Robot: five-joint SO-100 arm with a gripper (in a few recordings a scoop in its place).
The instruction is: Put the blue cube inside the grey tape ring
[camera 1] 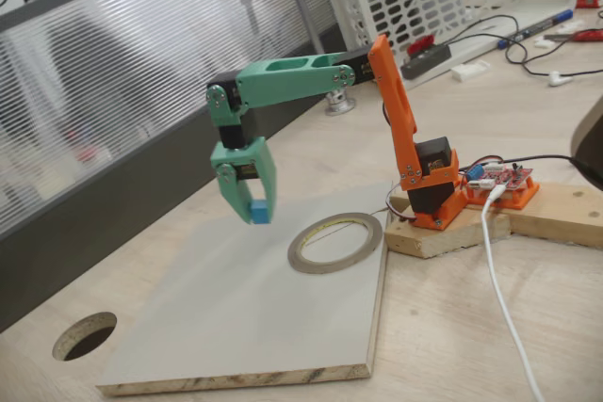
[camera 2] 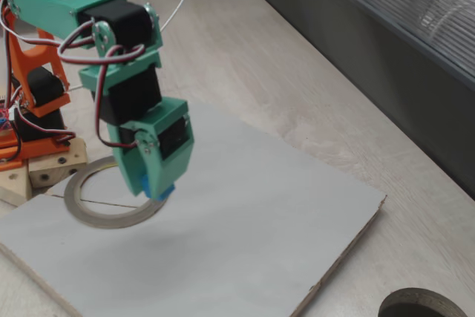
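We see the gripper [camera 1: 256, 211] clamped on the blue cube [camera 1: 259, 213], held above the grey board [camera 1: 236, 327], left of the grey tape ring [camera 1: 335, 242].

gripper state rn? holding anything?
Gripper: shut on the blue cube, held in the air above the board, left of the grey tape ring in a fixed view; cube not yet in the ring.

matt plastic gripper [camera 1: 256, 206], smooth grey board [camera 1: 236, 317], wooden table [camera 1: 490, 327].
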